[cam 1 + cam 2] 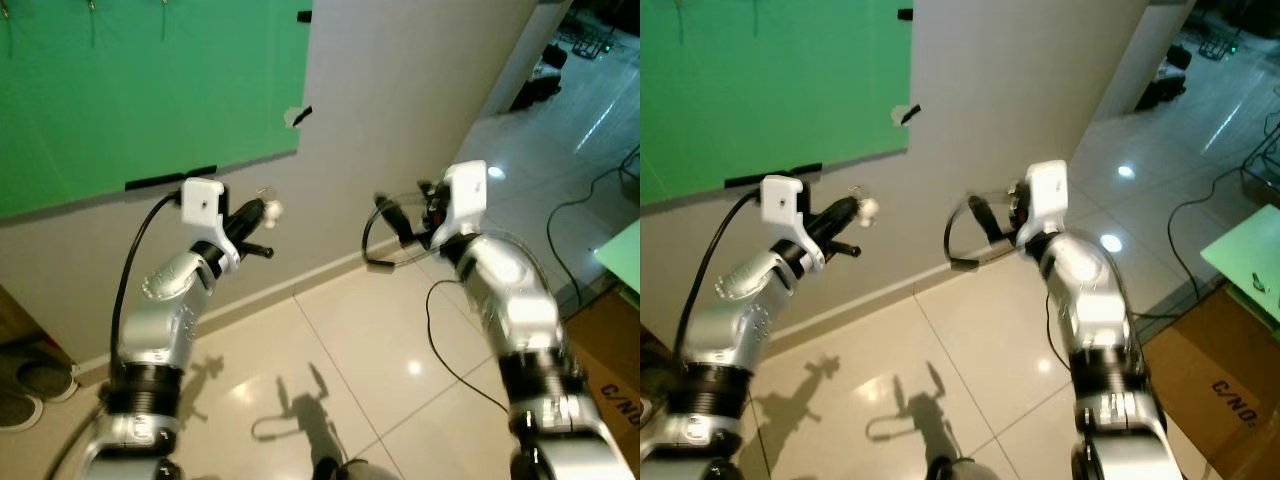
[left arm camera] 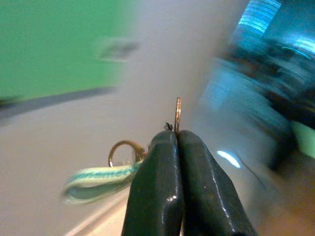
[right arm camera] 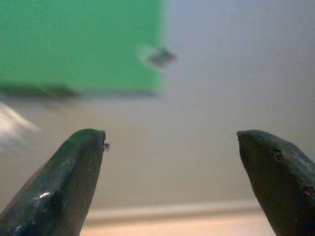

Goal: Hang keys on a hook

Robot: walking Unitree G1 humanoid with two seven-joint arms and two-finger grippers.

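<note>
My left gripper [image 1: 262, 214] is raised toward the grey wall, just below the green board [image 1: 140, 90]. It is shut on a bunch of keys [image 2: 177, 115]: a thin metal ring stands up between the closed fingertips [image 2: 167, 147]. A second ring and a green-and-white striped strap [image 2: 98, 179] hang off to one side. Thin hooks [image 1: 92, 8] show at the board's top edge, well above the gripper. My right gripper [image 1: 378, 232] is held up beside the left one, open and with nothing in it. Its two fingertips [image 3: 83, 147] are wide apart, facing the wall.
Black tape [image 1: 170, 180] marks the board's lower edge. Shoes [image 1: 30, 385] lie by the wall at the left. A cardboard box [image 1: 610, 350], a green table corner [image 1: 625, 250] and a floor cable [image 1: 450, 345] are on the right. An opening leads to another room at the far right.
</note>
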